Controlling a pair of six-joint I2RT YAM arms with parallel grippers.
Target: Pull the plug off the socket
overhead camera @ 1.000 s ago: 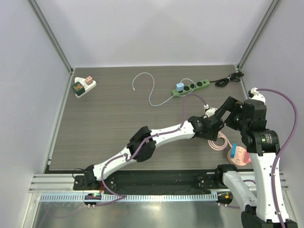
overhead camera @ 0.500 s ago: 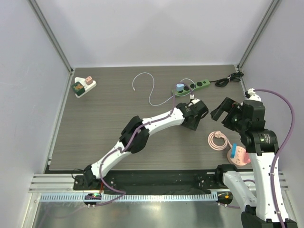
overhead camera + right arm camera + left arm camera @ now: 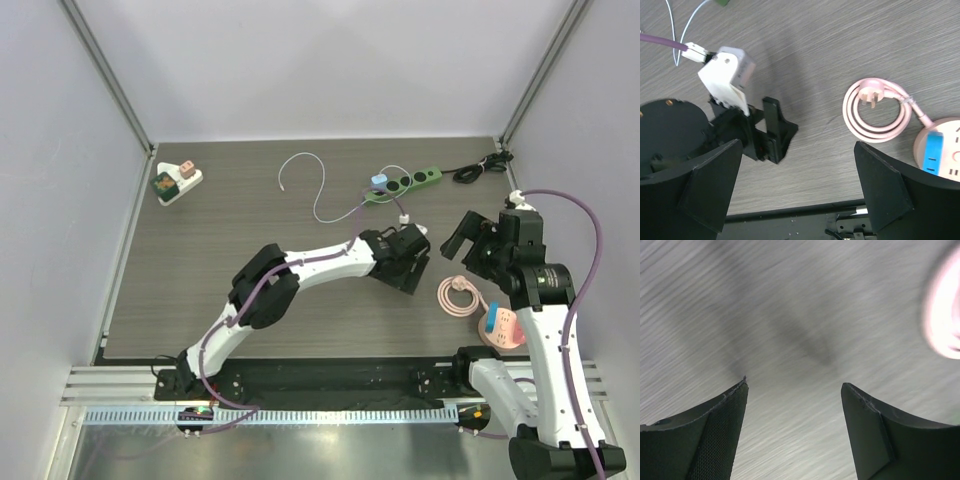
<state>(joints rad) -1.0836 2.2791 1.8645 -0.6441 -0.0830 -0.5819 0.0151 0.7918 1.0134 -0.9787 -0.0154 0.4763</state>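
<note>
Plug (image 3: 378, 182) sits in left end of socket (image 3: 410, 181), at table (image 3: 200, 260) 1 o'clock. Left pincer (image 3: 407, 268) spread, nothing between fingers, plug at its 11 o'clock. Right pincer (image 3: 465, 245) spread wide; pink coil (image 3: 460, 297) at its 6 o'clock.

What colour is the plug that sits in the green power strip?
The plug is light blue; top external view shows it best.

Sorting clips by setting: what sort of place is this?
Probably a lab robot test cell: white panels on an aluminium frame enclose a wood-grain table bearing a green power strip, with a mounting rail at its near edge.
</note>
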